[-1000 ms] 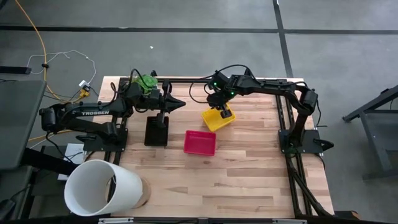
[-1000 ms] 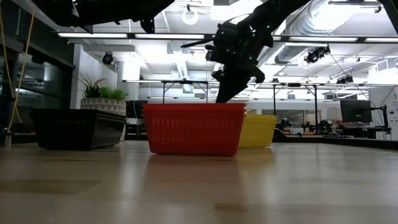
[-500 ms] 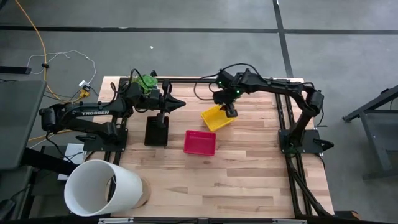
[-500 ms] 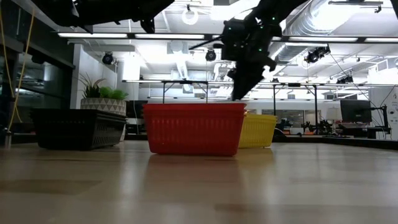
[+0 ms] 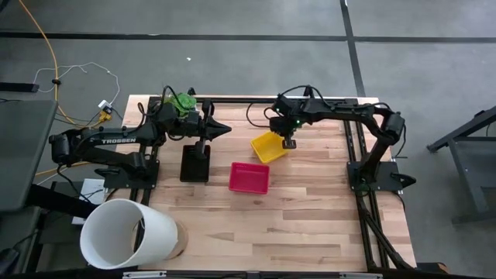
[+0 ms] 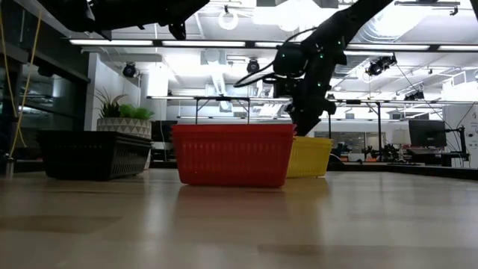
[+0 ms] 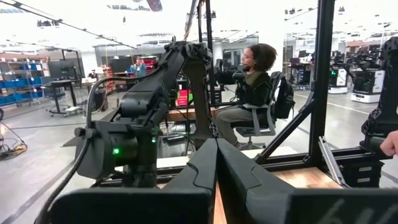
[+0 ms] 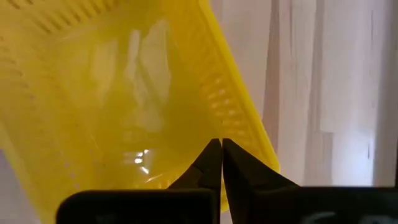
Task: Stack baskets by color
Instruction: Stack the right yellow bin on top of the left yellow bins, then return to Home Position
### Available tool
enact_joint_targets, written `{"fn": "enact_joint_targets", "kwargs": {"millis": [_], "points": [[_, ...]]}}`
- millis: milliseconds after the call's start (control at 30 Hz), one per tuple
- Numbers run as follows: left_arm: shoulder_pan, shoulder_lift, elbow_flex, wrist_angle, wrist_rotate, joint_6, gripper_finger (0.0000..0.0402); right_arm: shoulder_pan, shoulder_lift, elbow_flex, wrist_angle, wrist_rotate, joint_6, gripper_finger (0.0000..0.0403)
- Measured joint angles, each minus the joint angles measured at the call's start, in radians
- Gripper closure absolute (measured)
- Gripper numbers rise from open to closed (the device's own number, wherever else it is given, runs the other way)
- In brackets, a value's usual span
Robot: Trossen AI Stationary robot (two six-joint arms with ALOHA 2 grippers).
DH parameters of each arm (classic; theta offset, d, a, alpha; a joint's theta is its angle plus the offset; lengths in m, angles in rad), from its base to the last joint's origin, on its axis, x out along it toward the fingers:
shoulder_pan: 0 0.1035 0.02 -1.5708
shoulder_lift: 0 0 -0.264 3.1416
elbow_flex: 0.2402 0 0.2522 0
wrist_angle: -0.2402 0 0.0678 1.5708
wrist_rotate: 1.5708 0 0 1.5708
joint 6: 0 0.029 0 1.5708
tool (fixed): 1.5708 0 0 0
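Three baskets rest bottom-down on the table: a black basket (image 5: pixel 195 163) at the left, a pink-red basket (image 5: pixel 249 177) in the middle, and a yellow basket (image 5: pixel 266 147) behind it, set askew. My right gripper (image 5: pixel 289 143) is shut and points steeply down over the yellow basket's right far corner. In the right wrist view its tips (image 8: pixel 221 143) stand over the basket's inside (image 8: pixel 124 93), close to one wall. My left gripper (image 5: pixel 225 129) is shut and hangs level above the table, beyond the black basket. My right gripper comes from above, slanting, with its shut fingers over the inner face of the yellow basket's wall (image 8: pixel 242 134), just below the rim. I cannot tell whether the tips touch the wall. The basket sits flat on the table.
A large white bucket (image 5: pixel 128 232) lies at the table's near left corner. A potted green plant (image 5: pixel 184 101) stands at the far left by the left arm. A person sits in the room beyond the table (image 7: pixel 252 93). Bare wood (image 5: pixel 310 225) spreads across the near right.
My right gripper has gone toward the table's right edge and down, from over the yellow basket's middle to its right far corner, and its wrist has rolled.
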Motion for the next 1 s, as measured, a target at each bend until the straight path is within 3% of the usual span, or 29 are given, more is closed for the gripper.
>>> {"fn": "enact_joint_targets", "kwargs": {"millis": [233, 567, 1000], "points": [[0.0, 0.0, 0.0, 0.0, 0.0, -0.001, 0.0401, -0.003, 0.0, -0.002, -0.077, 0.174, 0.022, 0.0402], [0.0, 0.0, 0.0, -0.006, 0.0, -0.003, 0.0402, -0.004, -0.038, -0.002, -0.159, 0.162, 0.087, 0.0403], [0.012, 0.0, -0.005, -0.059, 0.016, -0.015, 0.0401, 0.092, -0.379, -0.04, -0.05, 0.101, 0.23, 0.0403]]}}
